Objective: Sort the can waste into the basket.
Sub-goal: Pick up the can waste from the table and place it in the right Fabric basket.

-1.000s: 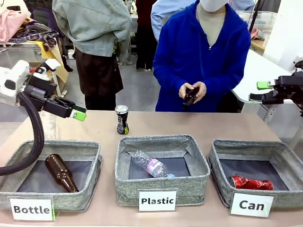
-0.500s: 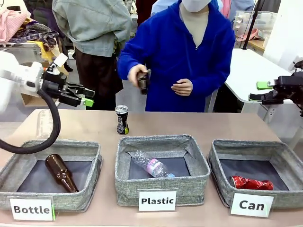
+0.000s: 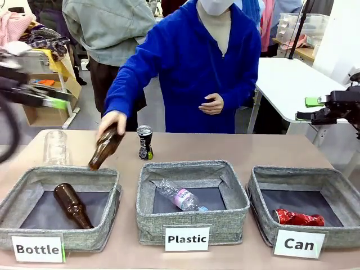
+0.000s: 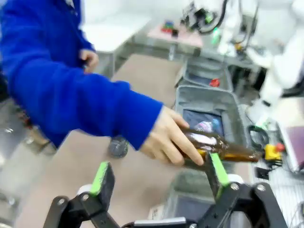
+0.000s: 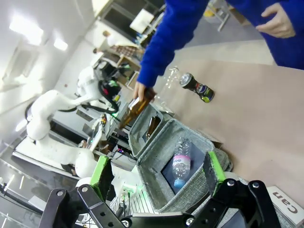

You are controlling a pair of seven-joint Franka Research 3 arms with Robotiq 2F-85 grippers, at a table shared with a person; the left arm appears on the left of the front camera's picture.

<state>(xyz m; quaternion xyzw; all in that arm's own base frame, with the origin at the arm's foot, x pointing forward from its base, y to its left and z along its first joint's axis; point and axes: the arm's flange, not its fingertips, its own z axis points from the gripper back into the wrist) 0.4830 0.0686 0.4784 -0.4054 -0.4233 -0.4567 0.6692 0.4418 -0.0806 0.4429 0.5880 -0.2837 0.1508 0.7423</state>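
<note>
Pads [image 4: 101, 176] of the left gripper [image 4: 159, 175] stand wide apart, empty, a hand [image 3: 111, 121] tilts a brown bottle [image 3: 104, 151] beside the upright black can [image 3: 145, 142], the red can [image 3: 298, 217] lies in the basket [image 3: 298, 174], the right gripper [image 3: 309, 108] wide, empty.

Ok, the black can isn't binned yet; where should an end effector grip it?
Mid-body of the black can, probably from the robot's right: it stands upright on the table, free there, while a person's hand holds a bottle at its left.

Lying can [image 3: 298, 217] in right basket [image 3: 299, 172]; standing can [image 3: 145, 142] behind middle basket [image 3: 191, 167].
</note>
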